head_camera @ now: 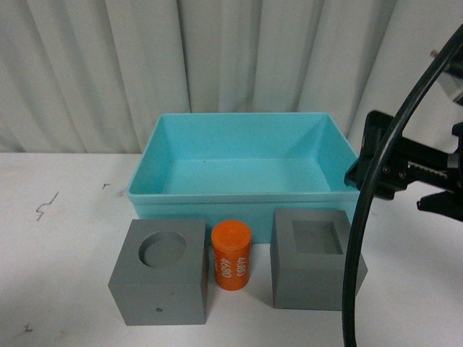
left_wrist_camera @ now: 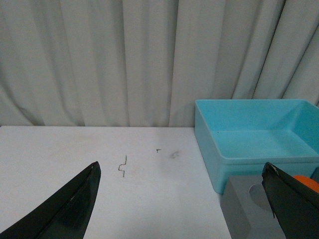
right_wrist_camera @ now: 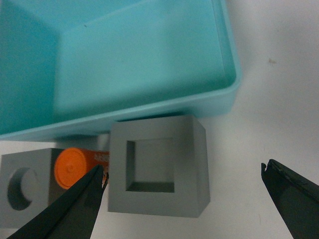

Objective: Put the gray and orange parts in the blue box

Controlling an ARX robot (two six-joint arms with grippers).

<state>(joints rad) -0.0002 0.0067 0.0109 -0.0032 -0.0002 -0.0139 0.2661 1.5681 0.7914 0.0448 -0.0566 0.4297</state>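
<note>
The blue box [head_camera: 188, 208] sits at the far middle of the table [head_camera: 65, 246], and inside it I see only its own bare turquoise floor and walls. All three parts stand on the table just near of its front wall. The gray cube with the round recess [head_camera: 160, 282] is on the left, the orange cylinder [head_camera: 231, 256] with white digits is just beside it, and the gray cube with the square recess [head_camera: 317, 260] is on the right. My right gripper [right_wrist_camera: 183, 172] hangs with its jaws spread wide above and to the right of the square-recess cube, not touching it. My left gripper [left_wrist_camera: 180, 168] is also spread apart, over bare table left of the box. The white table carries a few dark scuff marks [head_camera: 47, 206], and a pale pleated curtain [head_camera: 217, 58] closes off the far side.
</note>
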